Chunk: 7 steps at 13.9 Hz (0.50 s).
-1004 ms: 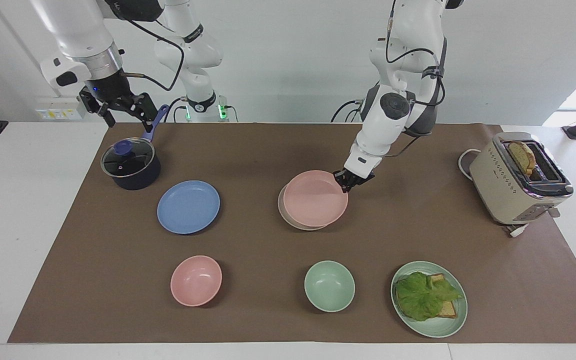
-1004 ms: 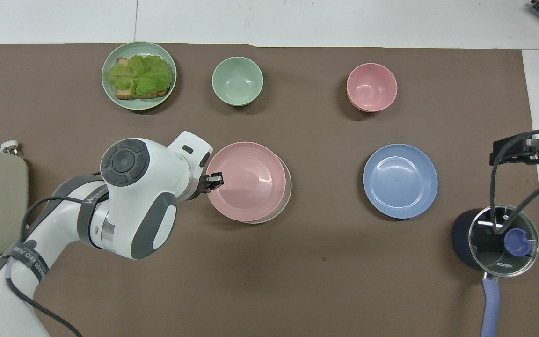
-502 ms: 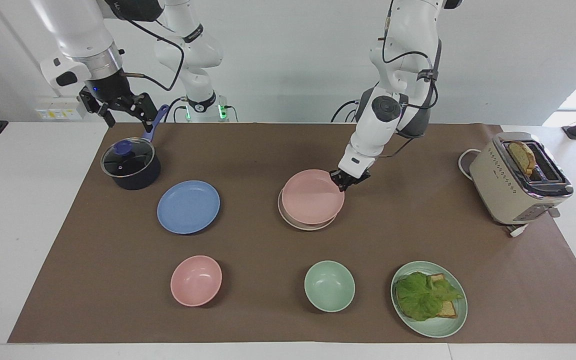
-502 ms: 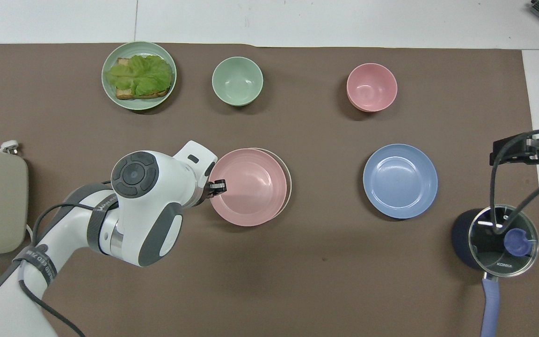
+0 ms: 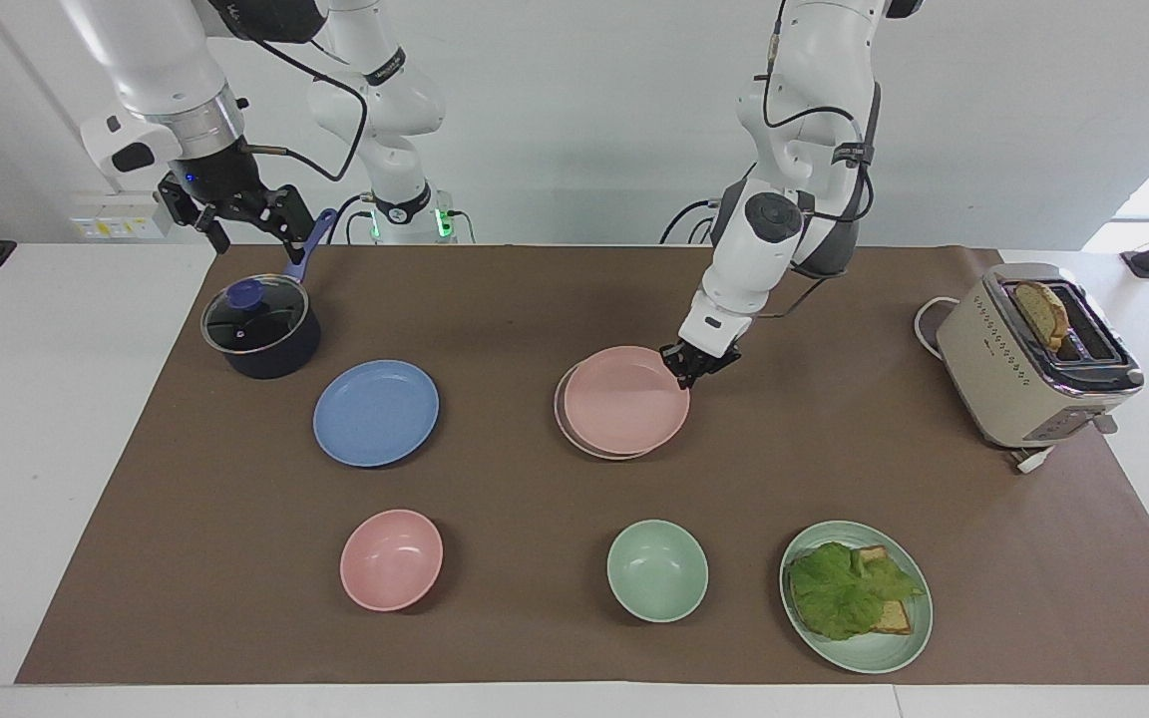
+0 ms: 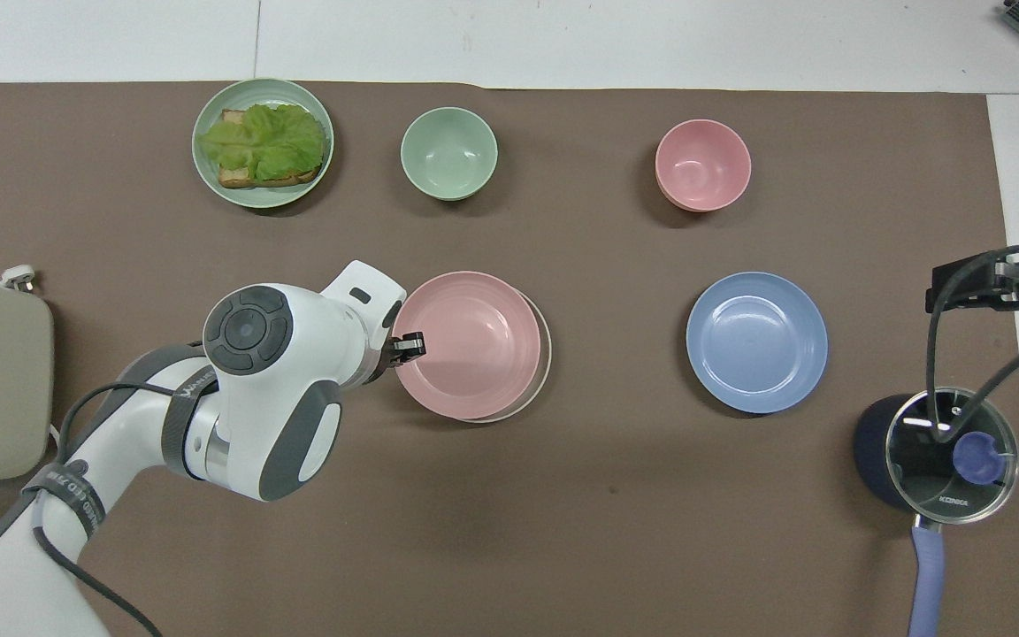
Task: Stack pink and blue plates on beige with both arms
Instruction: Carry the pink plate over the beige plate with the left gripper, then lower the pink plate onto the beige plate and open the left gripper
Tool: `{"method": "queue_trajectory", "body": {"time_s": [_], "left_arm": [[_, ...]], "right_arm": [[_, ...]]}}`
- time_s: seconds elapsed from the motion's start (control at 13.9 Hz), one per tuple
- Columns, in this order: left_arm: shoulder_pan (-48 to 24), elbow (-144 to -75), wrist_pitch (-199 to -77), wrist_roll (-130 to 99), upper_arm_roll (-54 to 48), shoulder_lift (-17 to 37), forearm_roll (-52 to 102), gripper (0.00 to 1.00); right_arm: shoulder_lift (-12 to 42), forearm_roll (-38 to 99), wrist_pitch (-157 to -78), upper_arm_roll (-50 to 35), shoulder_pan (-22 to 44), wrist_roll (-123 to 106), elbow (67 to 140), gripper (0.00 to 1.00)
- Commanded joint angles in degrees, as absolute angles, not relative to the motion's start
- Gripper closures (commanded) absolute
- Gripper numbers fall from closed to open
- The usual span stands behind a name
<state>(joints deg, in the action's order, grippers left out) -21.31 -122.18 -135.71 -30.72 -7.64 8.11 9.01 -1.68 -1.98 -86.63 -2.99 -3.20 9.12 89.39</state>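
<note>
Since the earlier frame, the left gripper (image 5: 691, 367) has lowered the pink plate (image 5: 626, 400) slightly, so it now covers more of the beige plate (image 5: 564, 419), whose rim shows as a thin crescent toward the right arm's end. The left fingers are clamped on the pink plate's rim at the edge nearest the left arm. The pink plate is round, shallow and matte, of the same size as the beige one beneath it. The blue plate (image 5: 376, 413) lies flat on the brown mat (image 5: 535, 299), apart from the stack, toward the right arm's end. The right gripper (image 5: 235, 214) waits above the mat's corner near the saucepan (image 5: 261, 327), fingers spread and holding nothing.

Containers: the saucepan carries a glass lid with a blue knob. The green plate (image 5: 874, 653) holds lettuce over bread. The toaster (image 5: 1028, 359) holds one slice of bread. The pink bowl (image 5: 391, 559) and green bowl (image 5: 657, 570) show nothing inside.

Count: four plates, two bowls, one saucepan, one toaster.
</note>
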Motion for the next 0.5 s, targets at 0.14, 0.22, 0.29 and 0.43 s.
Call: {"method": "queue_trajectory", "body": {"time_s": [0.14,0.22,0.29,0.43], "left_arm": [[-22.15,-122.7,-138.34,-32.08,-7.21,9.14,7.82,1.0],[-22.15,-122.7,-138.43,-31.99,-7.21,9.14,7.82,1.0],[-21.97,-122.52,-138.43,-31.82,-7.21,9.23,7.82,1.0],[-21.97,-122.34,-138.34,-31.73,-7.21,9.23,7.82,0.99]], "right_arm": [[-2.02,-2.46,-87.28,-3.16,-3.69,8.26,89.82,0.0],[-2.02,-2.46,-87.28,-3.25,-3.69,8.26,89.74,0.0],[-2.02,-2.37,-87.28,-3.16,-3.69,8.26,89.82,0.0],[-2.02,-2.46,-87.28,-3.16,-3.6,8.26,89.82,0.0]]}}
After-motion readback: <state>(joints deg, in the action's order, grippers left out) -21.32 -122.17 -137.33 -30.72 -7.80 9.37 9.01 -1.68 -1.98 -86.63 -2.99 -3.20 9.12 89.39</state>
